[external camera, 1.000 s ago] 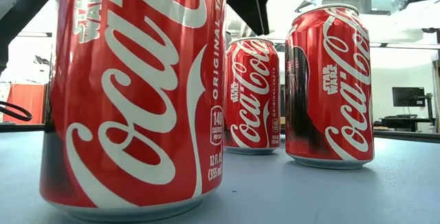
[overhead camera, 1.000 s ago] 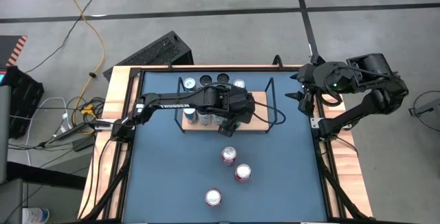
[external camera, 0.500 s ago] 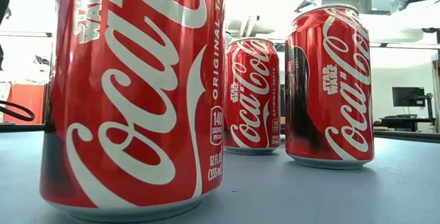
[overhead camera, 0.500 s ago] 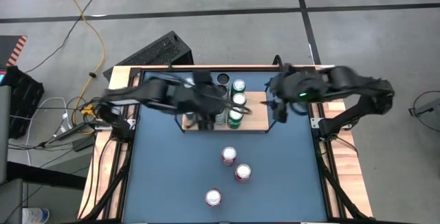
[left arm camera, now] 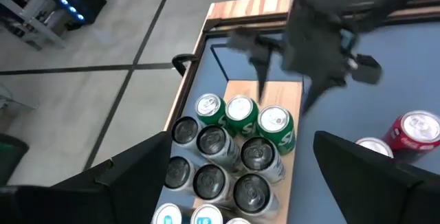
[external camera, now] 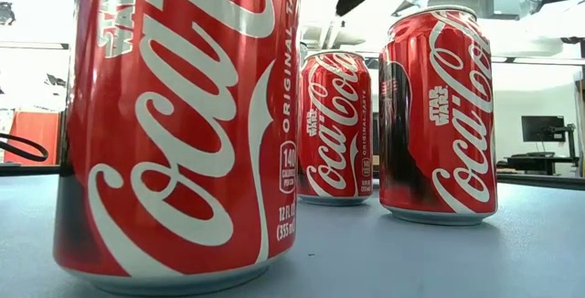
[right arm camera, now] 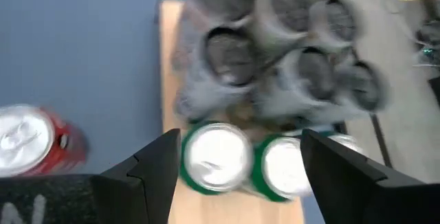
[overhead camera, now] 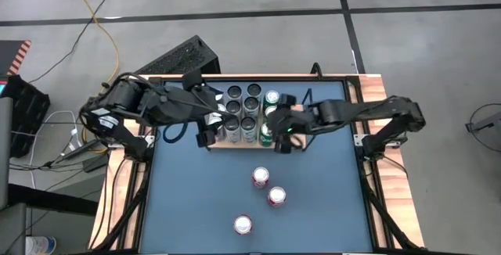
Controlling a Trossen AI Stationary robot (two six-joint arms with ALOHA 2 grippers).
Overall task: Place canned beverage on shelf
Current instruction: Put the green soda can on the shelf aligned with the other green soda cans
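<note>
**Three red cans wait on the table; both grippers hover empty at the shelf**

Nearest the table's front edge, three red cola cans stand upright on the blue tabletop (overhead camera: 329,208). The front red can (overhead camera: 243,224) stands alone. The middle red can (overhead camera: 276,196) and the rear red can (overhead camera: 260,177) stand just beside each other, closer to the shelf. None is held.

Beyond them lies the shelf (overhead camera: 301,143), a light-wood board with a black wire frame. It already carries a tight cluster of upright cans: dark cans (overhead camera: 241,114) and green cans (overhead camera: 272,98).

The right gripper (overhead camera: 286,132) hovers over the shelf's front edge beside the green cans, its fingers spread apart and holding nothing. The left gripper (overhead camera: 205,130) sits at the shelf's opposite end, fingers wide apart and empty too.

Judging by position, the right gripper is the nearer to the loose cans. The rear red can lies just forward of it, toward the table's front. Its long axis is vertical, which suits a sideways grasp around its body.
</note>
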